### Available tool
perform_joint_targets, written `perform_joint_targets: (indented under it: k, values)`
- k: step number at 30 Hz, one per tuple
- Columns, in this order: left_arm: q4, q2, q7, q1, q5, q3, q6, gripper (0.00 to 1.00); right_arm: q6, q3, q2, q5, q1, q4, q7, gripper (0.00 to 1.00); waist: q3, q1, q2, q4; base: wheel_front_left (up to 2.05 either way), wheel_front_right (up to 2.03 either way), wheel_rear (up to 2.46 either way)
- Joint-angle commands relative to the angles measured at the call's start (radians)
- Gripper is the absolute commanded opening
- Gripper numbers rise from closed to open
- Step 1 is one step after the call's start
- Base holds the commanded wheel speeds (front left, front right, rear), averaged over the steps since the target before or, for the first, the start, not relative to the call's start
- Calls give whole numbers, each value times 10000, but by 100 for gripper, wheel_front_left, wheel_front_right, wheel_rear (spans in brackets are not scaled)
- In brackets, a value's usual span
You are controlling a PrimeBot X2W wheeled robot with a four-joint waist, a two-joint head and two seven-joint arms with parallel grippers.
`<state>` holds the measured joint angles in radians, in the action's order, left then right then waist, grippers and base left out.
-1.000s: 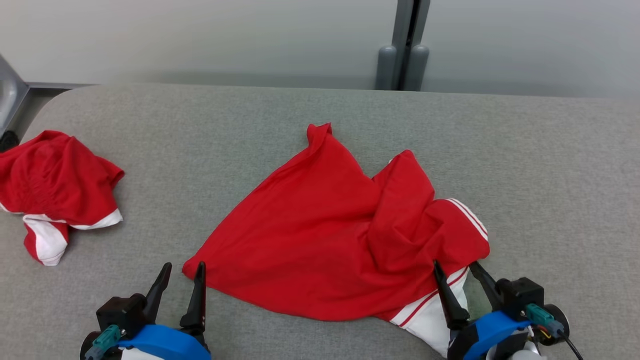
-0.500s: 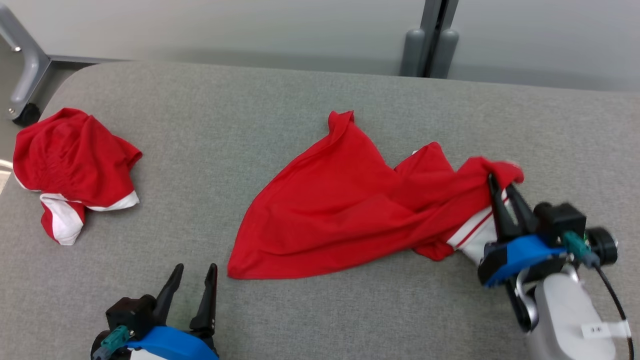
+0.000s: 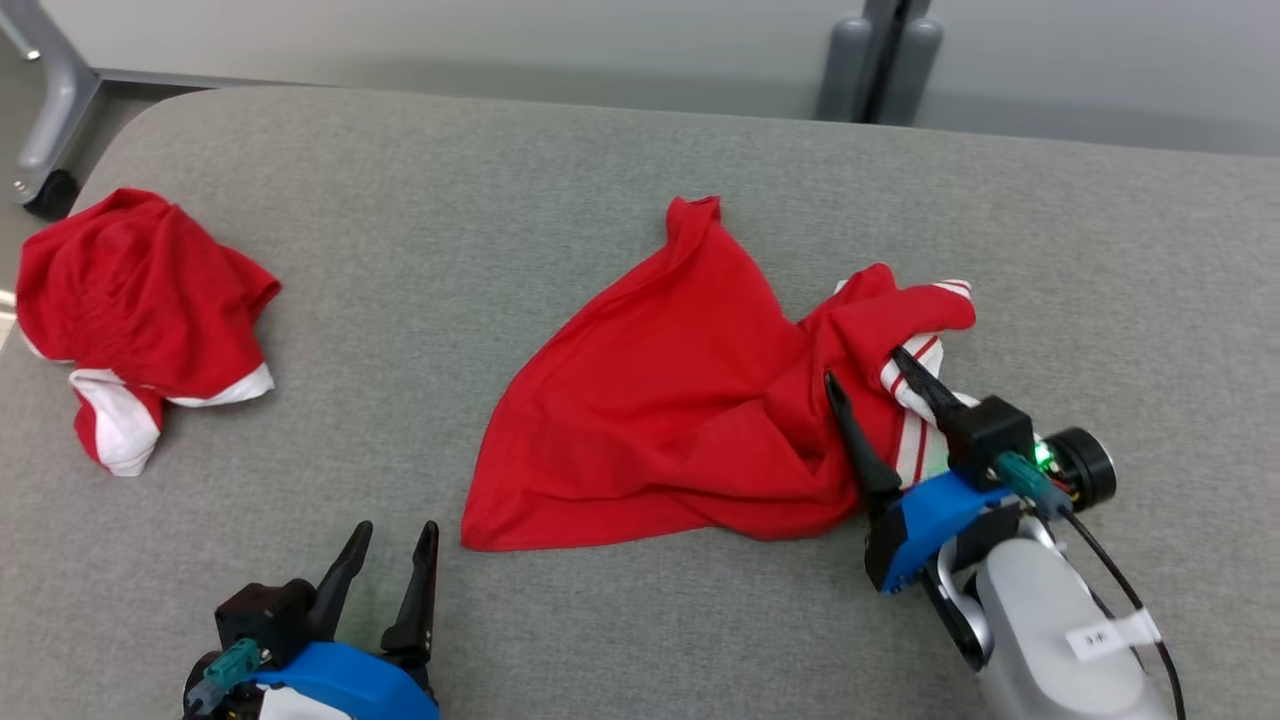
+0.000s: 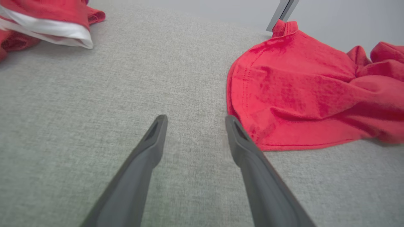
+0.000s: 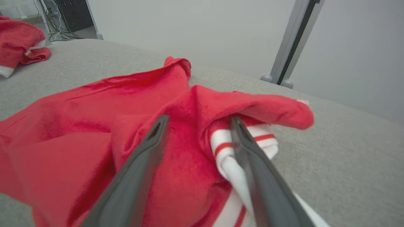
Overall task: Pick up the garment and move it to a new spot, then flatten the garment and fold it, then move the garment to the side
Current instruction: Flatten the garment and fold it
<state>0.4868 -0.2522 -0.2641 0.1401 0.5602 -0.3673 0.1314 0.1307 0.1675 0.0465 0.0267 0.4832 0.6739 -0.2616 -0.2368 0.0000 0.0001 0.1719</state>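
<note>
While a second red bundle lies at the table's far left, the left gripper waits with fingers spread, just beside the garment's near corner, holding nothing. Mid-table, the garment sprawls half-flat, bunched at its right. There the right gripper stands wide, straddling the heap beside the striped white cuff, clamping nothing. It looks thin, limp and light, so it should sag and drag; pinch hem corners or the cuff seam, not loose middle cloth.

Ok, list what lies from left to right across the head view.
crumpled red garment → left gripper → spread red garment
</note>
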Motion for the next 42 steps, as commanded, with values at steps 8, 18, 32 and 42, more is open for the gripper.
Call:
perform_joint_targets:
  k: [8, 18, 32, 42]
  values:
    - [-338, 99, -5, -107, -334, 224, -12, 100, 1, -1235, 67, -540, -2267, -2383, -41, 100, 287, 0, -1, -652, 0, 0, 0]
    - [-426, 169, -5, -233, -467, 222, -12, 100, 1, -1678, 61, -563, -3550, -2127, -42, 100, 269, 0, -1, -696, 0, 0, 0]
    - [-466, -101, -5, 94, -129, 161, -12, 100, 1, -1952, 63, -834, -2097, -873, -43, 0, -275, 0, -1, -203, 0, 0, 0]
    - [-460, -42, -5, -115, -156, 273, -12, 100, -1, -2808, 67, -722, -2049, -2267, -45, 0, 88, 0, -1, -505, 0, 0, 0]
